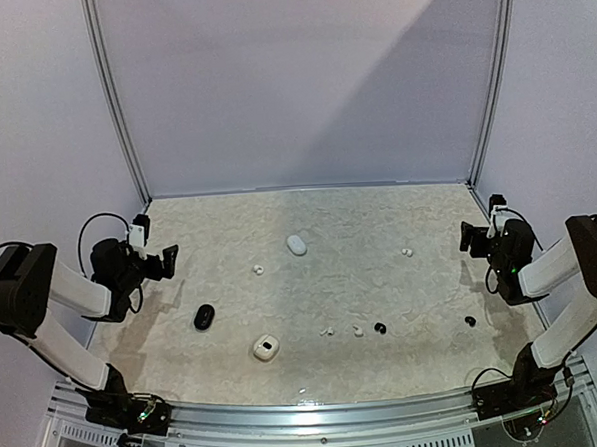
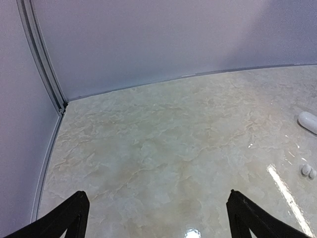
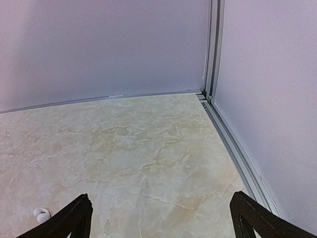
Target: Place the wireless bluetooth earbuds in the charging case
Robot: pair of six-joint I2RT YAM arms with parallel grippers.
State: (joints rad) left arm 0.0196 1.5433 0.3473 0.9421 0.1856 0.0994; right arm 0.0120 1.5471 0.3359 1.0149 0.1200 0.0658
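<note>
Spotter: Edges first. What is around the arms?

Operator: I have both arms pulled out to the sides. My left hand hangs near the left edge of the bench, a little in front of the far left corner post, fingers spread wide with nothing between them. My right hand mirrors it by the right edge, fingers just as wide apart and holding nothing.

Spotter: Room to move?

Operator: From the left wrist I see bare marbled surface running up to the back wall, with a metal rail along the left side. The right wrist shows the same up to the far right corner, its side rail close on the right.

Spotter: Where are the buds?

Operator: I count six, all loose on the bench. One white earbud lies just left of the closed white charging case, behind centre. Another lies toward my right hand. Near the front, two white earbuds and a black earbud sit in a row, right of a second white charging case. The second black earbud lies well apart to the right. The black charging case sits front-left, in front of my left hand.
</note>
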